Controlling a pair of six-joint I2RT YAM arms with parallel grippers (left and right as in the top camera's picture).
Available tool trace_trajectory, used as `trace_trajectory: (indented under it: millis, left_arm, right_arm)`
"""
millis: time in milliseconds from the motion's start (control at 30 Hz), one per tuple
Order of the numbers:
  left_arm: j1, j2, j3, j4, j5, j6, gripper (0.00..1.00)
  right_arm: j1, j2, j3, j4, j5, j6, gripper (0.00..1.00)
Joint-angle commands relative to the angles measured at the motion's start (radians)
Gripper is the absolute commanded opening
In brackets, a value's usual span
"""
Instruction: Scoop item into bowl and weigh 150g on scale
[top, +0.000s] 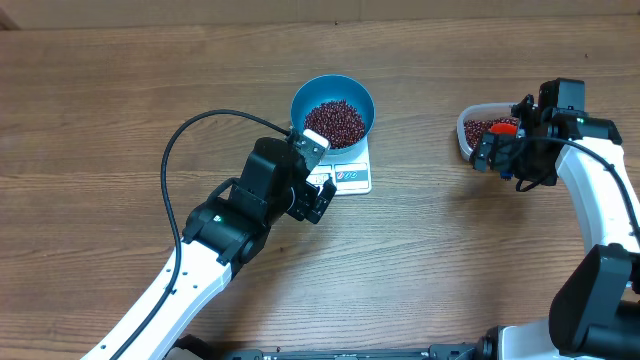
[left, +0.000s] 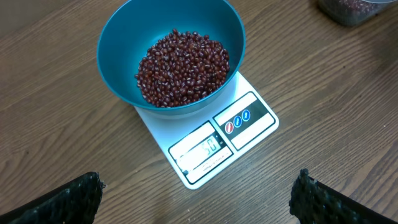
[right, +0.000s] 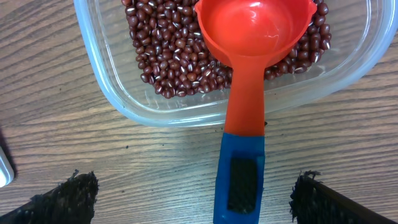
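**Weighing beans: right gripper open over the scoop handle**

Obs. The bowl (left: 115, 50) sits on the scale (left: 245, 118), mid-worktop (top: 120, 80), covering the far end of the platform. The display (left: 204, 149) at the near edge is clear of the bowl. A good heap of beans (left: 183, 68) lies in the bowl. The display is lit, but its digits are too small for me to read with confidence.

Left gripper (left: 196, 202): jaws spread fully, nothing held, hovering just short of the scale's display edge and not touching it.

Right gripper (right: 194, 198): jaws likewise fully apart, empty. The tub (right: 112, 93), well off to the right, holds more beans. The scoop (right: 249, 37) rests in it cup-up and empty, with its blue handle (right: 239, 180) jutting over the rim between the open fingers, nearer one finger than the other.

Judgement. The scoop looks to have been let go in the tub, and both arms are at rest.

Method notes:
- Centre the jaws on the blue grip before closing, so the scoop does not twist.
- Take shallow loads and carry them level.
- Tip slowly over the bowl's middle and pause for the reading to settle.
- Keep the left gripper off the scale, or the weight will read false.
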Motion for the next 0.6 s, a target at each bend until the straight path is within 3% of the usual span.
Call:
trace_trajectory:
  millis: [0, 567]
  left_arm:
    - [0.004, 0.0, 0.029, 0.003, 0.008, 0.013, 0.99]
    - [0.004, 0.0, 0.029, 0.004, 0.008, 0.013, 1.0]
  right_arm:
    - [-0.003, 0.005, 0.027, 0.005, 0.005, -0.007, 1.0]
    - [-0.003, 0.005, 0.027, 0.026, 0.005, -0.007, 1.0]
